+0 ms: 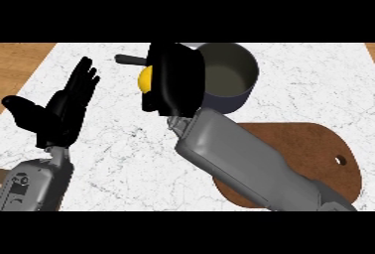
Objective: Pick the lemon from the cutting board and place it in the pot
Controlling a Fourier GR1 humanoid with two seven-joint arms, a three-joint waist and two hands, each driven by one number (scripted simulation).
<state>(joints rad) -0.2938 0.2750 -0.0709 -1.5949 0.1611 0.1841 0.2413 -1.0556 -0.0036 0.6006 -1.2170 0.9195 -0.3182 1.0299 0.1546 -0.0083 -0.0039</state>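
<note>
Head view | right hand (174, 79) fingers curled round lemon (146, 78), at pot's (233, 74) 9 o'clock rim | carry it toward 3 o'clock over the opening before you release | left hand (62, 106) open, resting.

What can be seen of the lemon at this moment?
Only a small yellow patch of the lemon shows, rounded and smooth, peeking out at the left side of the right hand, whose black fingers curl round it and hide the rest. It is off the cutting board, held up beside the dark pot, just left of its rim and near its black handle, not yet inside.
</note>
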